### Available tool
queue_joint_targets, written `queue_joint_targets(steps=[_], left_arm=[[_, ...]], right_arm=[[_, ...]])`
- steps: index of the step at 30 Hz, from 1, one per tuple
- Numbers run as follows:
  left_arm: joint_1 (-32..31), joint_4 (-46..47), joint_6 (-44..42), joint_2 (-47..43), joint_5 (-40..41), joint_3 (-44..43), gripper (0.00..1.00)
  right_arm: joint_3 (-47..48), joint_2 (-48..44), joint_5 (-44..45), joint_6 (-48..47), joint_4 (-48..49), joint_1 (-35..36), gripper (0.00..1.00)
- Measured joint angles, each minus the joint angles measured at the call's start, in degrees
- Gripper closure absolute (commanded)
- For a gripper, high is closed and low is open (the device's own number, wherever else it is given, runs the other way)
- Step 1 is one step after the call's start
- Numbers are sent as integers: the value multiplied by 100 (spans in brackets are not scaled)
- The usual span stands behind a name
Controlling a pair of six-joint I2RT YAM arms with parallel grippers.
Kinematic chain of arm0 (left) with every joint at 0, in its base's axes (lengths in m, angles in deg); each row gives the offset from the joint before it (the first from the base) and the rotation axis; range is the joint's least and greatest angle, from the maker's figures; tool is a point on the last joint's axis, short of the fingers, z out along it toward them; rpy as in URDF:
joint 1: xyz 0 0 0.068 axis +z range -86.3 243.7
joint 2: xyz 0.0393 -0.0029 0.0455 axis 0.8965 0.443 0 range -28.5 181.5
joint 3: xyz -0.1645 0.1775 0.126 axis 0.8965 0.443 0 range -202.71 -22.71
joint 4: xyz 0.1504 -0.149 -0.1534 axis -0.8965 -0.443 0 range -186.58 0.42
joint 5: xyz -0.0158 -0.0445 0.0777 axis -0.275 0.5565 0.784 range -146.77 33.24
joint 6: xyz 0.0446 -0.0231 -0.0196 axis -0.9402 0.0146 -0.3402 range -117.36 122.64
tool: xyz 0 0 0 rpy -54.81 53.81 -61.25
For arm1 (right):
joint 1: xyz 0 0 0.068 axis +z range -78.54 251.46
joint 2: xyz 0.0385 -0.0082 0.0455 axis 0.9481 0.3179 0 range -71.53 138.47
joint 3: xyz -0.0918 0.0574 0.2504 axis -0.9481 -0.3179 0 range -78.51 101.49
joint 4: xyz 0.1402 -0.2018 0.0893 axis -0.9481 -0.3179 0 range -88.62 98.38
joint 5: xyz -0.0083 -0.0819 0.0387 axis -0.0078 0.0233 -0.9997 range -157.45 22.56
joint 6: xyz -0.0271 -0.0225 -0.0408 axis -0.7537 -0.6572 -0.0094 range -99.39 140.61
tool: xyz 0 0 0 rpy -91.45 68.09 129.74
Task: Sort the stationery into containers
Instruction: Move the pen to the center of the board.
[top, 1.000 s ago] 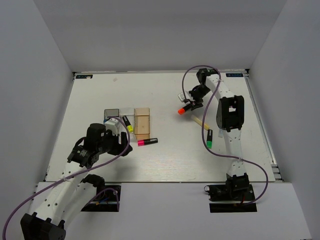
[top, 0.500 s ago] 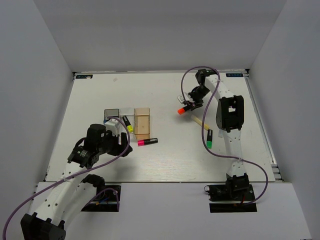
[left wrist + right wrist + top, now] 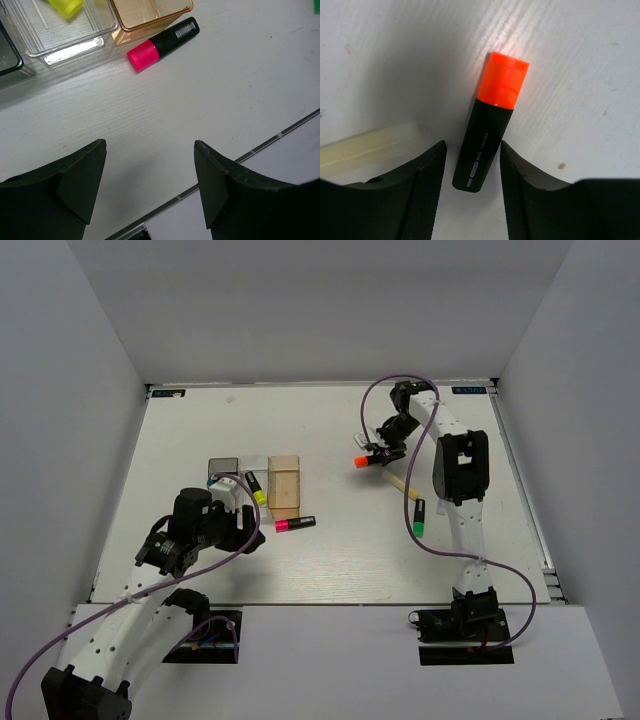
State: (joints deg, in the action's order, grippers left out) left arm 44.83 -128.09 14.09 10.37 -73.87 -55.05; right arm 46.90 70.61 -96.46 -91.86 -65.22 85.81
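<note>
An orange-capped highlighter (image 3: pixel 366 460) lies on the table at the far right. My right gripper (image 3: pixel 382 451) is open and straddles its black body (image 3: pixel 485 150), with a small gap on each side. A pale yellow stick (image 3: pixel 365 147) lies just beside it (image 3: pixel 400 485). My left gripper (image 3: pixel 150 150) is open and empty near the front edge (image 3: pixel 245 532). A pink-capped highlighter (image 3: pixel 162 44) lies ahead of it, in front of the tan bin (image 3: pixel 150 20). A yellow-capped highlighter (image 3: pixel 257 488) lies in the clear bin (image 3: pixel 75 45). The dark grey bin (image 3: pixel 222 468) is the leftmost. The blue roll is hidden.
A green-capped highlighter (image 3: pixel 419 517) lies beside the right arm's forearm. The table's metal front edge (image 3: pixel 260 145) runs just under my left gripper. Purple cables loop from both arms. Grey walls close in the table on three sides.
My right gripper has shifted slightly around the orange highlighter, which has barely moved. The left arm has not moved.
</note>
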Motion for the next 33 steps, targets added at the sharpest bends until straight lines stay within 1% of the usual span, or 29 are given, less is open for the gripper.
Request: queue_joint_targets(steps=[6,12,14,18,20,23,27,32,33], left_arm=[[0,0,0,-2,-2,0,19],[0,2,0,-44,-7,4,19],[0,7,0,-70,-7,4,19],[0,20,0,-107,-9,11,19],[0,20,0,-114,-11,11,19],[0,22,-2,-122,-13,11,18],[0,22,-2,-144,-31,15,18],[0,24,-2,-162,-33,15,18],[0,24,0,-164,-33,17,18]], right_arm=[[-275,-92,-160,748,-175,162,48],[-452,-173,-343,1488,-111,291,48],[-603,-258,-380,1768,-81,330,50],[-1360,-669,-385,2269,170,415,55],[-1759,-903,-348,2461,413,450,55],[-2203,-1174,-306,2686,778,468,46],[-2653,-1458,-258,2811,1156,490,40],[-2922,-1633,-184,2798,1491,494,39],[-2997,-1681,-146,2809,1650,494,41]])
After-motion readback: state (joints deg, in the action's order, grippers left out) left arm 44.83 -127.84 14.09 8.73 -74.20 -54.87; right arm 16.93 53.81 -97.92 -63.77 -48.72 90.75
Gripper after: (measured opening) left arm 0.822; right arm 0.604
